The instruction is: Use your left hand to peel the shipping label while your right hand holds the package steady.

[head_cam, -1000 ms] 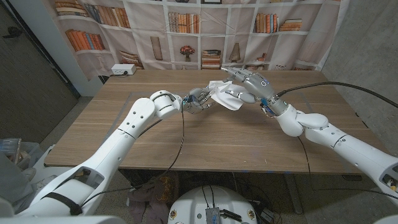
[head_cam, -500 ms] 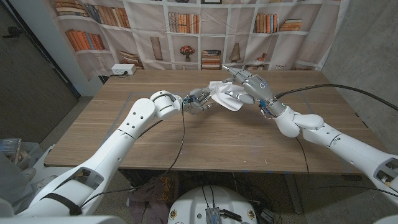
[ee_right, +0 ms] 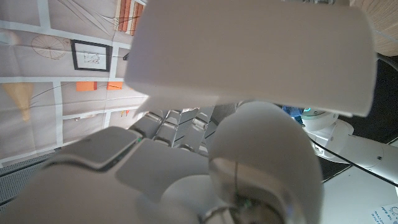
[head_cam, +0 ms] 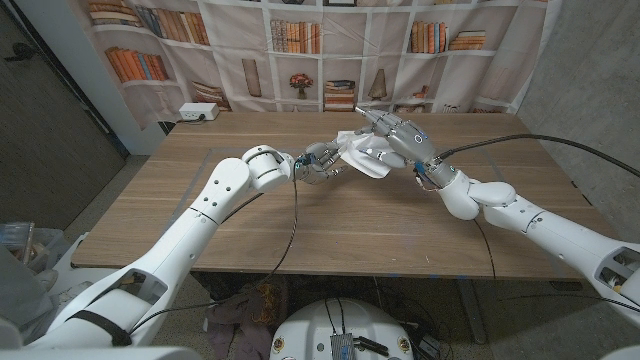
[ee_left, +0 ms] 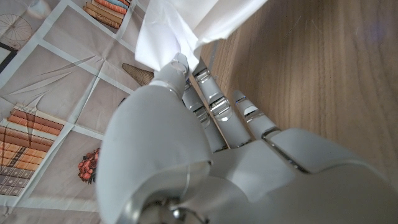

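White package (head_cam: 358, 152) up centre of the head view, lifted off the table (head_cam: 300, 230), held by the left hand. Left hand (head_cam: 318, 163) pinching its left edge, fingers (ee_left: 214, 102) closed on white film. Right hand (head_cam: 395, 140) open over the right end, not holding it. Label itself hard to pick out; package front hidden behind fingers.

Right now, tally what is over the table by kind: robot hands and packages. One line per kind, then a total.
Robot hands: 2, the left hand and the right hand, only the left gripping the package.
White packages: 1, the package held by the left hand.
Total: 3
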Action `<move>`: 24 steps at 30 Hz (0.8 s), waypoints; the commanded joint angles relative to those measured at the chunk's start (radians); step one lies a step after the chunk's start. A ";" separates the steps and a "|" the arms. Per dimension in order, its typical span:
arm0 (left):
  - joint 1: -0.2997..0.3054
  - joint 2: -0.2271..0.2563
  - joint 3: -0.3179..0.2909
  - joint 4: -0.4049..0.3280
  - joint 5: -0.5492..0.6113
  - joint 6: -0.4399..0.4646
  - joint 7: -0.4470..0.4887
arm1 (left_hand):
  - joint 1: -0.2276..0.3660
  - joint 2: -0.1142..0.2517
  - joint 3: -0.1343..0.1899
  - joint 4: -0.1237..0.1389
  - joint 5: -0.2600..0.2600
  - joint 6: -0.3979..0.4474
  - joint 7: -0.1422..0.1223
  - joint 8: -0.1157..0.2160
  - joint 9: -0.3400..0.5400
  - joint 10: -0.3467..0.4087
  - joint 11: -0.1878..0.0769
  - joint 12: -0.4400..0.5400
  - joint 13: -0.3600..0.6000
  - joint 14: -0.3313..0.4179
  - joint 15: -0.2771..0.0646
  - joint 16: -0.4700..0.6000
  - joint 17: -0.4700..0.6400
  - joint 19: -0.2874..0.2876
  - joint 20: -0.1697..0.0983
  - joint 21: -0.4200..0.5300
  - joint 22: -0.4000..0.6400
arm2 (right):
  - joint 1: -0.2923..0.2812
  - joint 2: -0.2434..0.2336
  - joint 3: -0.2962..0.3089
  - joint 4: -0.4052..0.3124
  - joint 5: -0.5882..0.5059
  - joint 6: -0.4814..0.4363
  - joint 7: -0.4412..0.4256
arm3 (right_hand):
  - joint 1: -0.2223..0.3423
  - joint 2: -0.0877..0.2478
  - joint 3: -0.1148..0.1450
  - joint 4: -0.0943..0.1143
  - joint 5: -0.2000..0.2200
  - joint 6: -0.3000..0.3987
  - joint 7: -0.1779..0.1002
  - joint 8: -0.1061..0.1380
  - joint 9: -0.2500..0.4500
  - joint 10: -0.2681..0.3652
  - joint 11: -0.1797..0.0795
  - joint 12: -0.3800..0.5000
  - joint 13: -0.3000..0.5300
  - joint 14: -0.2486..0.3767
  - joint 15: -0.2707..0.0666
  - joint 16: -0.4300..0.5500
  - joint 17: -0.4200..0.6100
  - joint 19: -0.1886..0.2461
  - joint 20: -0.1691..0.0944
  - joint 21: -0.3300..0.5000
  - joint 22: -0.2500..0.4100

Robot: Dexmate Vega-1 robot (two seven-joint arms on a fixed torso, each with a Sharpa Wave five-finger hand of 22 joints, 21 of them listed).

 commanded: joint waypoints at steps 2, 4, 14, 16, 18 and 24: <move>0.000 0.007 0.001 -0.006 -0.017 0.001 -0.002 | 0.005 -0.004 0.007 0.001 -0.003 0.006 0.006 -0.001 0.002 0.009 -0.001 0.003 0.006 0.011 -0.005 0.001 0.005 -0.006 -0.003 -0.001 0.001 | 0.038 0.012 -0.039 0.036 -0.008 -0.012 -0.014 | 0.006 0.001 -0.002 0.000 0.005 -0.008 0.006 0.008 0.002 0.005 -0.002 -0.002 0.003 -0.005 -0.166 -0.001 0.002 -0.009 -0.061 -0.003 -0.001; 0.000 0.009 0.000 -0.009 -0.018 0.000 -0.001 | 0.005 -0.004 0.008 0.001 -0.003 0.007 0.006 -0.001 0.002 0.010 -0.001 0.003 0.006 0.012 -0.005 0.001 0.005 -0.006 -0.004 -0.001 0.001 | 0.044 0.015 -0.046 0.041 -0.013 -0.014 -0.017 | 0.005 0.001 -0.002 0.001 0.005 -0.009 0.007 0.009 0.002 0.005 -0.002 -0.002 0.003 -0.004 -0.165 0.000 0.002 -0.009 -0.061 -0.002 -0.001; 0.004 0.019 -0.001 -0.011 -0.022 0.000 -0.012 | 0.007 -0.006 0.009 0.000 -0.004 0.012 0.006 -0.001 0.002 0.012 -0.001 0.002 0.005 0.014 -0.006 0.001 0.006 -0.008 -0.006 0.000 0.000 | 0.083 0.022 -0.078 0.069 -0.029 -0.005 -0.015 | 0.001 0.003 -0.005 0.005 0.005 -0.007 0.005 0.014 0.002 0.005 -0.001 -0.003 0.004 -0.006 -0.163 0.003 0.002 -0.010 -0.065 -0.002 -0.002; 0.004 0.020 0.001 -0.010 -0.019 -0.002 -0.005 | 0.007 -0.006 0.009 0.000 -0.004 0.011 0.006 -0.002 0.002 0.012 -0.001 0.003 0.005 0.013 -0.005 0.001 0.006 -0.010 -0.004 0.000 0.000 | 0.089 0.021 -0.082 0.070 -0.035 -0.010 -0.015 | 0.001 0.003 -0.005 0.005 0.005 -0.006 0.005 0.015 0.002 0.005 -0.001 -0.003 0.004 -0.007 -0.164 0.003 0.001 -0.010 -0.066 -0.001 -0.002; 0.005 0.022 0.000 -0.007 -0.022 0.000 -0.010 | 0.007 -0.006 0.010 0.000 -0.004 0.012 0.007 -0.002 0.002 0.012 -0.001 0.003 0.005 0.013 -0.005 0.000 0.006 -0.011 -0.004 -0.001 0.000 | 0.094 0.022 -0.086 0.074 -0.036 -0.013 -0.013 | 0.001 0.003 -0.005 0.005 0.006 -0.006 0.005 0.015 0.002 0.005 -0.001 -0.004 0.004 -0.008 -0.165 0.003 0.001 -0.011 -0.069 -0.001 -0.002; 0.004 0.024 0.001 -0.005 -0.030 0.005 -0.016 | 0.009 -0.008 0.010 -0.002 -0.004 0.017 0.009 -0.001 0.002 0.013 0.000 0.003 0.005 0.015 -0.006 0.001 0.007 -0.011 -0.004 0.000 0.000 | 0.106 0.022 -0.096 0.082 -0.039 -0.023 -0.008 | 0.011 0.010 0.000 0.001 0.008 -0.008 0.002 0.017 0.002 0.003 -0.001 -0.006 0.005 -0.009 -0.170 0.004 0.000 -0.011 -0.074 0.000 -0.003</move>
